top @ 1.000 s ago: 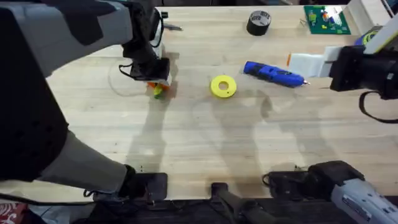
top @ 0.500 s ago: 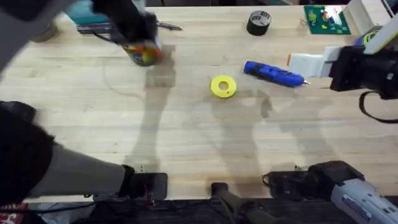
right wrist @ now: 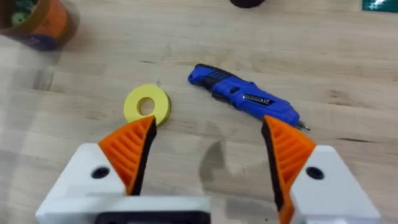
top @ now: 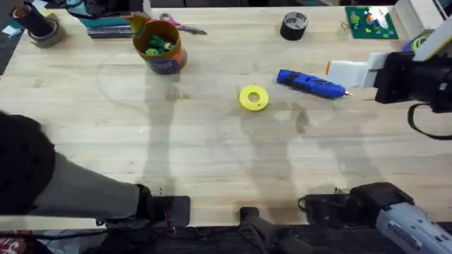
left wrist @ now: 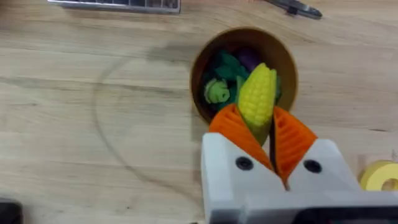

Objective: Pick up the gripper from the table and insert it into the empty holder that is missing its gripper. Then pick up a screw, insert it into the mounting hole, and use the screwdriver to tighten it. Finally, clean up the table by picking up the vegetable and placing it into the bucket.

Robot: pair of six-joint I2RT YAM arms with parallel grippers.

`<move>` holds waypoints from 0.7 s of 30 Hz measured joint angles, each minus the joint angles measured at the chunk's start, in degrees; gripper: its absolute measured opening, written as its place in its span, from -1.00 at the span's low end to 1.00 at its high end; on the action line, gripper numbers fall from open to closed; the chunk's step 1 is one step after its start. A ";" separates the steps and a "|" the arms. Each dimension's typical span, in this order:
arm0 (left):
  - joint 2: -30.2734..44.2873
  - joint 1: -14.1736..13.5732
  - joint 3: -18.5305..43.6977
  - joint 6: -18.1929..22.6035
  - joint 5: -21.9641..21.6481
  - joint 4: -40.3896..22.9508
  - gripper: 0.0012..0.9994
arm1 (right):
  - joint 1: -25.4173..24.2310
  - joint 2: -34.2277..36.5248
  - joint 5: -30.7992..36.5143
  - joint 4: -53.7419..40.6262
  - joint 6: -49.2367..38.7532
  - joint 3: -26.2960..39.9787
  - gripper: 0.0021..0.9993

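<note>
Change: a second ago the left arm is low over the table left of the yellow disc, with the vegetable at its fingers; now it is raised and the bucket stands uncovered at the far left of the table.
Left gripper point(left wrist: 272, 134): it hangs above the bucket, and its orange pads are clamped on the vegetable.
Vegetable point(left wrist: 257, 98): a small yellow corn cob, held by its lower end between the pads, its tip over the open bucket.
Bucket point(top: 159, 46): orange tub with a dark blue band, upright near the far edge, with green toy pieces inside.
Tape roll at far left point(top: 44, 31): it lies near the table corner, left of the bucket.
Scissors point(top: 182, 27): they lie just behind the bucket on its right side.
Yellow disc point(top: 253, 98): flat on the table near the middle, with a hole in its centre.
Screwdriver point(top: 311, 83): blue, lying on its side right of the disc, its thin tip pointing to the right.
Black tape roll point(top: 294, 25): at the far edge, behind the screwdriver.
Right gripper point(right wrist: 208, 155): it hovers at the right side of the table, its jaws wide apart and holding nothing; the disc and the screwdriver lie on the table ahead of it.
Green board point(top: 370, 21): at the far right corner.
</note>
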 joint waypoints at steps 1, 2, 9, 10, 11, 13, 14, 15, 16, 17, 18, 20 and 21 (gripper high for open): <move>0.64 0.00 0.00 0.02 0.01 0.14 -0.95 | 0.00 0.00 0.00 -0.02 0.00 0.00 0.99; 1.25 0.00 0.00 0.02 0.00 0.17 -0.95 | 0.00 0.00 0.00 0.00 0.00 0.00 0.99; 3.49 0.00 -0.02 0.50 0.00 0.58 -0.28 | 0.00 0.00 0.00 0.15 0.00 0.00 0.99; 3.49 0.00 -0.02 0.55 0.00 0.65 0.02 | 0.00 0.00 0.00 0.17 0.00 0.00 0.99; 3.45 0.00 -0.02 0.55 0.00 0.70 0.36 | 0.00 0.00 0.00 0.23 0.00 0.00 0.99; 3.45 0.00 -0.02 0.42 0.02 0.64 0.88 | 0.00 0.00 0.00 0.28 0.00 0.00 0.99; 3.45 0.00 -0.02 0.44 0.00 0.52 0.95 | 0.00 0.00 0.00 0.28 0.00 0.00 0.99; 3.45 0.00 -0.02 0.44 0.00 0.43 0.97 | 0.00 0.00 0.00 0.31 0.00 0.00 0.99; 3.45 0.00 -0.02 0.44 0.00 0.31 0.97 | 0.00 0.00 0.00 0.31 0.00 0.00 0.99; 3.38 0.00 -0.02 0.44 0.00 0.24 0.97 | 0.00 0.00 0.00 0.31 0.00 0.00 0.99; 3.28 0.00 -0.02 0.44 0.00 0.00 0.97 | 0.00 0.00 0.00 0.33 0.00 0.00 0.99; 2.54 0.00 -0.02 0.44 0.06 -1.02 0.97 | 0.00 -0.02 0.00 0.41 0.00 0.00 0.99; 1.95 0.00 -0.04 0.44 0.15 -1.74 0.97 | 0.00 0.00 0.00 0.44 0.00 0.00 0.99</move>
